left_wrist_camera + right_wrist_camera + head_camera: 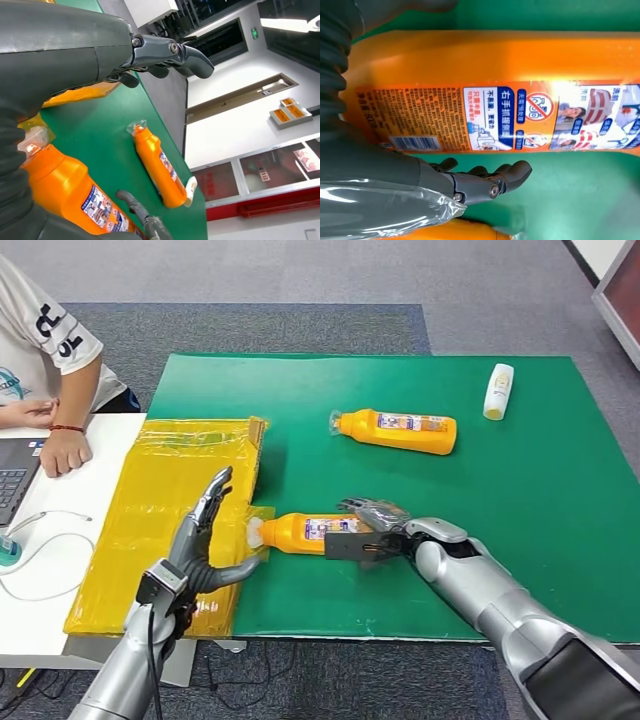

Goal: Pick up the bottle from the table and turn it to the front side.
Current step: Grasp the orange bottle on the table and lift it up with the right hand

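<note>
An orange bottle [302, 532] lies on its side on the green mat [468, 570], cap pointing at the yellow box. My right hand [370, 530] straddles its base end, with fingers over the far side and the thumb on the near side. In the right wrist view the label with the barcode [490, 115] faces the camera, and a strip of green shows between one finger [497, 182] and the bottle. My left hand [200, 540] stands open beside the cap, fingers spread [170, 52], holding nothing. The same bottle [56, 190] lies close below it.
A second orange bottle [396, 430] lies further back on the mat. A small white bottle [498, 390] sits at the far right. A flat box wrapped in yellow tape covers the mat's left edge. A person's hand [64, 450] and a laptop [15, 475] are on the white table.
</note>
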